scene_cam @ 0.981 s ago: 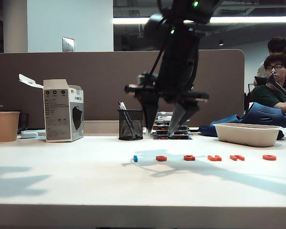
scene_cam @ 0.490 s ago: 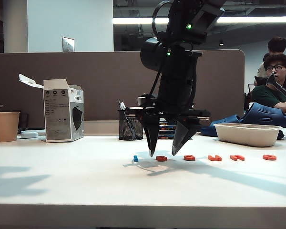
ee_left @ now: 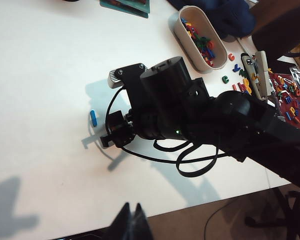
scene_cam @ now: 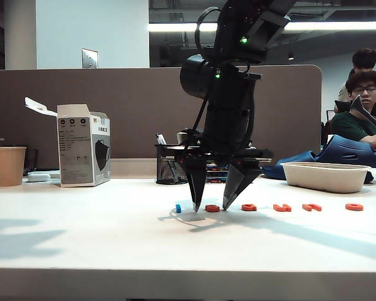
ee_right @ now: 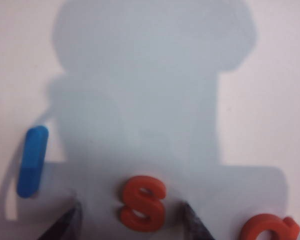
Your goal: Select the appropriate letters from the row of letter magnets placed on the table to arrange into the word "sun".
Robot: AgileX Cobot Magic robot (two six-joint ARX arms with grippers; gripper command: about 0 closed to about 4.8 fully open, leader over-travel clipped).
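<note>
Beneath the right tool (scene_cam: 209,205) spreads the white worktop (scene_cam: 100,244), carrying a row of five orange-red letter magnets (scene_cam: 282,207). That tool points down with its fingers spread wide, tips almost on the worktop, one on each side of the "s" (ee_right: 143,202), not touching it. A small blue piece (ee_right: 32,161) lies just outside one fingertip; the next letter (ee_right: 267,228) just outside the other. Only the left tool's (ee_left: 131,223) dark tips show, well apart from the row; it is shut and empty.
</note>
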